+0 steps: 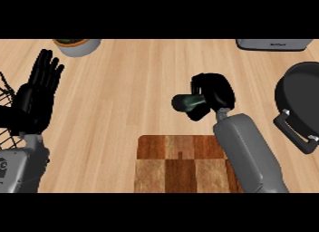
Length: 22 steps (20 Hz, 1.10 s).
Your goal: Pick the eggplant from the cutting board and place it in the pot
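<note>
Now, in the head view, your right hand (212, 93) is curled around the dark eggplant (187, 102) and holds it above the bare counter, just past the far edge of the wooden cutting board (179, 165). The black pot (308, 102) sits well off to the right. Your left hand (38, 88) rests open at the left, fingers up, beside a wire basket (0, 108).

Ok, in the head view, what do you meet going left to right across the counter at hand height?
Wire basket → left hand, open with fingers up → eggplant → right hand curled round it → black pot.
</note>
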Motion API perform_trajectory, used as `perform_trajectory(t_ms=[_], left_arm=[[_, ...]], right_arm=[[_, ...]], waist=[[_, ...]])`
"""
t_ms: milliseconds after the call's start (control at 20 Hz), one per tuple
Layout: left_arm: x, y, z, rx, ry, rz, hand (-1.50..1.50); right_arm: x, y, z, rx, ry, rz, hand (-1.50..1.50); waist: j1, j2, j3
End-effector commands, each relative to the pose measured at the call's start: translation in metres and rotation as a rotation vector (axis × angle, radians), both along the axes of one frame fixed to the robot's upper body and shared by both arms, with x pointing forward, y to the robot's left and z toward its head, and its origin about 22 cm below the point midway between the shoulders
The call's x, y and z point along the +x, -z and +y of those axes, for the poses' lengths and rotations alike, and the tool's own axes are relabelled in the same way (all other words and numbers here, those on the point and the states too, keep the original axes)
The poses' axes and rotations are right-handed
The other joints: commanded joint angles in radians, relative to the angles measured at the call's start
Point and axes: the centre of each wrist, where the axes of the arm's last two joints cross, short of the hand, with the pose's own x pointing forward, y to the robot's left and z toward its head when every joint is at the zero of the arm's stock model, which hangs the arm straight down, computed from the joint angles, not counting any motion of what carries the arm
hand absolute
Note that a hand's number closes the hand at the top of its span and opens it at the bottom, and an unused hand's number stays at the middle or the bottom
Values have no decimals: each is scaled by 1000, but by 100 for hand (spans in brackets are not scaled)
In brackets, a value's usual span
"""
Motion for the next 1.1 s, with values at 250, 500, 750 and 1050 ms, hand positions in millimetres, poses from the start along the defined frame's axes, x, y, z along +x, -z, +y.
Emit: perform_trajectory(t_ms=[250, 500, 750, 1050], left_arm=[[1, 10, -5, -8, 7, 1, 0], [8, 0, -10, -7, -1, 5, 0], [2, 11, 0, 7, -22, 14, 0], [7, -6, -3, -5, -29, 14, 0]], right_arm=[[30, -75, 35, -59, 647, -360, 150], [47, -108, 34, -154, 855, -522, 150], [42, -138, 6, -135, 963, -587, 150], [17, -123, -61, -185, 1024, -467, 150]], waist=[[1, -1, 1], [-11, 1, 3], [-31, -5, 4], [-39, -7, 4]])
